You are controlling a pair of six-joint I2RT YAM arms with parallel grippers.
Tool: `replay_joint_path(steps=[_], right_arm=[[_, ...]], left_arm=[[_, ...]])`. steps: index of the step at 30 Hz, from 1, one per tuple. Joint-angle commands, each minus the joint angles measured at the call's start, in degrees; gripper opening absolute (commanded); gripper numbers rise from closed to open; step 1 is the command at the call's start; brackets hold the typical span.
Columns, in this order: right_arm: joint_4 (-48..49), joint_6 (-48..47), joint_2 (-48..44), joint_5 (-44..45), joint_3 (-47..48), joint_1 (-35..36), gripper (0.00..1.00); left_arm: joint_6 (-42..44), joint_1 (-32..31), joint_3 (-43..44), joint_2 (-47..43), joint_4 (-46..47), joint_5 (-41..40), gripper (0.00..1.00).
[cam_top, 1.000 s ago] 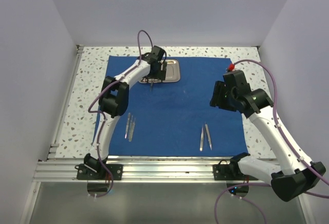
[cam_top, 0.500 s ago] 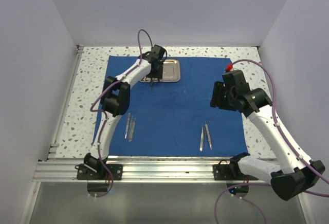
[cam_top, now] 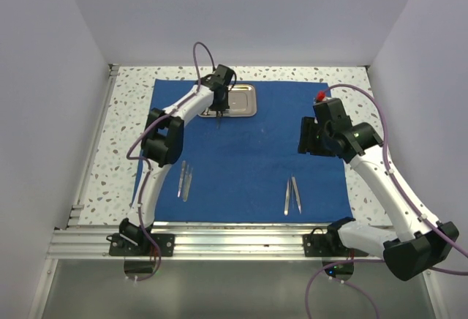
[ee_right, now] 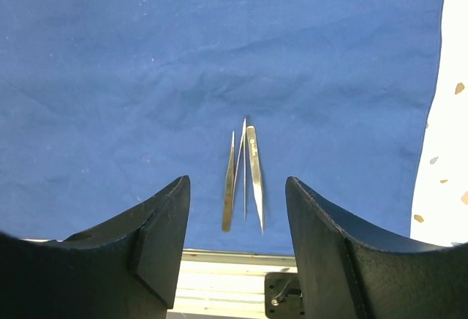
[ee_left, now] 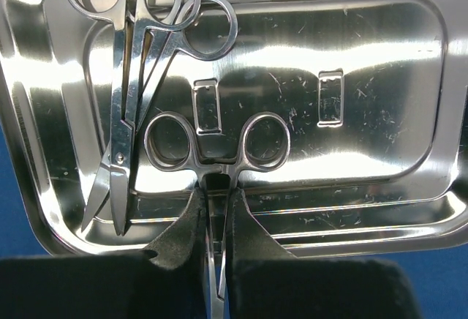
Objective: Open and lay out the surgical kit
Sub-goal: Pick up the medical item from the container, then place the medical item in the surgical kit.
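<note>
A speckled counter (cam_top: 124, 92) carries a royal-blue cloth (cam_top: 248, 151), opened out flat and covering most of the surface. The cloth looks soft and could bunch if something drags across it.

The left arm reaches long toward the far edge, its wrist bent down over the steel tray (cam_top: 245, 103), which sits on the cloth's far left part. The right arm is folded at the elbow. It holds the right claw (cam_top: 307, 137) above the cloth's right side, angled back toward the near edge.

The tray is shiny, stiff and likely slick. In the wrist view, the left claw (ee_left: 217, 213) is pinched together on the slim shanks of a pair of forceps (ee_left: 216, 167), just below their two rings. That seems a sound place to hold, since the rings would stop the smooth steel sliding through. The forceps are probably light, rigid and slippery.

Other ring-handled instruments (ee_left: 121, 143) lie beside them in the tray's left part, close enough to be nudged.

The right claw (ee_right: 235, 181) has its jaws apart and holds nothing. The right tweezers (ee_right: 245, 176) lie on the cloth below it, near the front edge. The left tweezers (cam_top: 184, 180) lie well apart, on the cloth's near left.
</note>
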Motion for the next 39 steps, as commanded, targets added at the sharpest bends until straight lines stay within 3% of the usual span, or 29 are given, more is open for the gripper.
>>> replay_joint_path(steps=[1, 5, 9, 13, 19, 23, 31, 32, 33, 35, 36, 39], right_arm=[[1.1, -1.8, -0.2, -1.9, 1.6, -0.1, 0.58], [2.6, -1.5, -0.7, -3.1, 0.7, -0.2, 0.58], [4.7, -1.6, -0.6, -4.4, 0.2, -0.3, 0.58], [5.6, -1.1, -0.2, -5.2, 0.6, -0.3, 0.58], [5.0, -0.7, -0.6, -5.1, 2.1, 0.0, 0.58], [3.6, -1.4, 0.0, -3.7, 2.1, 0.9, 0.58], [3.2, -1.4, 2.0, -4.0, 1.6, 2.9, 0.58], [3.3, -1.5, 2.1, -4.0, 1.8, 3.0, 0.58], [3.2, -1.7, 2.6, -3.8, 2.0, 2.9, 0.57], [3.2, -1.8, 2.9, -3.0, 2.8, 3.0, 0.57], [3.2, -2.2, 3.1, -2.5, 3.0, 2.9, 0.57], [3.2, -3.0, 3.2, -0.7, 3.9, 2.9, 0.58]], left_arm=[[-1.2, 0.2, 3.1, -0.5, -3.3, 0.8, 0.0], [-0.8, 0.2, 10.0, -3.7, -5.6, 2.3, 0.0], [-2.2, 0.2, 6.4, -9.9, -7.1, 2.5, 0.0], [-5.0, -1.3, -7.5, -19.6, -6.1, 2.9, 0.0], [-15.7, -10.1, -40.8, -39.1, -0.1, 2.7, 0.0], [-22.9, -17.4, -50.1, -42.9, 4.2, 0.9, 0.0], [-29.8, -23.0, -51.4, -41.0, 5.8, -2.1, 0.0], [-29.9, -23.0, -51.3, -40.5, 5.9, -1.4, 0.04], [-29.9, -23.0, -51.0, -40.1, 5.5, -1.1, 0.26], [-29.5, -23.0, -49.4, -40.1, 4.6, -0.4, 0.54], [-29.2, -23.0, -48.3, -40.1, 3.8, -0.6, 0.75], [-26.2, -22.6, -41.3, -39.6, -1.8, -1.8, 0.8]])
